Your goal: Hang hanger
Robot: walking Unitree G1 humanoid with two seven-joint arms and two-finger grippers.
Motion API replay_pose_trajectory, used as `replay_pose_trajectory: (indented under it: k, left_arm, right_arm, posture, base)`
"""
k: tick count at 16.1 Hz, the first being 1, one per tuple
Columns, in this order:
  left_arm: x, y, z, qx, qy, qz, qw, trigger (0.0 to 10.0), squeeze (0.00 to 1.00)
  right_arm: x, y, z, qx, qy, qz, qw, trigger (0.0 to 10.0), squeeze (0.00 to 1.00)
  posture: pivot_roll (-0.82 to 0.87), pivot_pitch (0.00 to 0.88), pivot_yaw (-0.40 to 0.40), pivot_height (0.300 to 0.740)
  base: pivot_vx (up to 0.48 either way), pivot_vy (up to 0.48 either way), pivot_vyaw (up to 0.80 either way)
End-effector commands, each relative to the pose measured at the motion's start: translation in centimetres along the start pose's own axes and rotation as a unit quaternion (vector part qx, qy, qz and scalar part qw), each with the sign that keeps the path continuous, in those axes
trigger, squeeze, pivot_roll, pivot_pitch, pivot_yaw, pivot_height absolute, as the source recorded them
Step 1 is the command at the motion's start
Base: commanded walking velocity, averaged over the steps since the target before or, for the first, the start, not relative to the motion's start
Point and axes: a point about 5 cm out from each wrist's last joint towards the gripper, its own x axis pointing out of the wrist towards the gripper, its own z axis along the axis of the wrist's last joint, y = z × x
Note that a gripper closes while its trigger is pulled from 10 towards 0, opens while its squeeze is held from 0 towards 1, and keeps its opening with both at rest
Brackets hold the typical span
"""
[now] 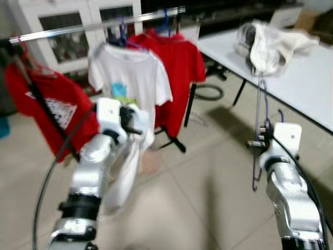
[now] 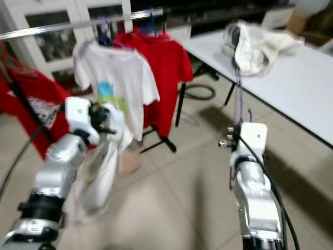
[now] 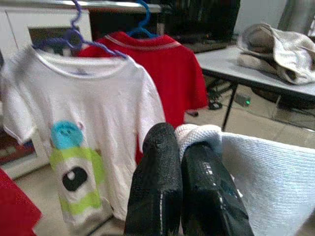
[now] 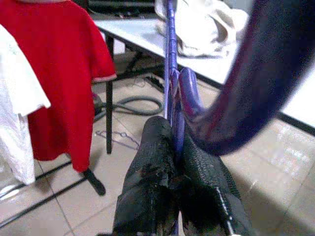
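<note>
My right gripper is shut on a thin purple hanger that stands nearly upright beside the white table. The right wrist view shows its fingers clamped on the hanger's bar, with the hook curving close to the camera. My left gripper is shut on a white garment that hangs down from it, just in front of the clothes rail. In the left wrist view the fingers pinch the white knit fabric.
On the rail hang a white printed T-shirt on a purple hanger, a red shirt on a blue hanger, and another red shirt at the left. A white table on the right holds a pile of pale clothes. Tiled floor lies between.
</note>
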Motion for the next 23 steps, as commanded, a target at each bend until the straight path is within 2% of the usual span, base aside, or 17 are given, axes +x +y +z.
replay_pose_trajectory:
  k: [1,8,15,19,23]
  left_arm:
    - [0.2,0.1,0.7,-0.001,-0.010,0.000,1.000,10.0,0.00]
    - [0.5,0.0,0.9,0.003,-0.006,-0.004,1.000,10.0,0.00]
    - [0.8,0.3,1.4,0.005,-0.012,-0.001,1.000,10.0,0.00]
    - [1.3,0.4,2.4,0.004,-0.027,-0.012,1.000,10.0,0.00]
    - [1.9,0.3,3.1,-0.004,-0.037,-0.021,0.999,10.0,0.00]
  right_arm:
    - [0.0,0.4,0.0,0.005,0.001,0.008,1.000,10.0,0.00]
    - [0.1,0.5,0.3,0.006,-0.005,0.009,1.000,10.0,0.00]
    - [0.3,1.2,2.6,-0.002,-0.049,0.057,0.997,10.0,0.00]
    - [0.1,1.6,3.7,0.006,-0.076,0.085,0.993,10.0,0.00]
    - [-0.5,2.4,4.0,0.001,-0.084,0.118,0.989,10.0,0.00]
  posture:
    - [0.00,0.000,0.023,0.740]
    - [-0.01,0.000,0.032,0.740]
    - [-0.02,0.000,0.040,0.740]
    - [-0.02,0.000,0.050,0.740]
    - [-0.03,0.000,0.058,0.740]
  base:
    - [0.480,0.000,-0.80]
    - [0.480,0.000,-0.80]
    - [0.476,0.000,-0.80]
    - [0.459,0.000,0.00]
    - [0.456,0.000,0.00]
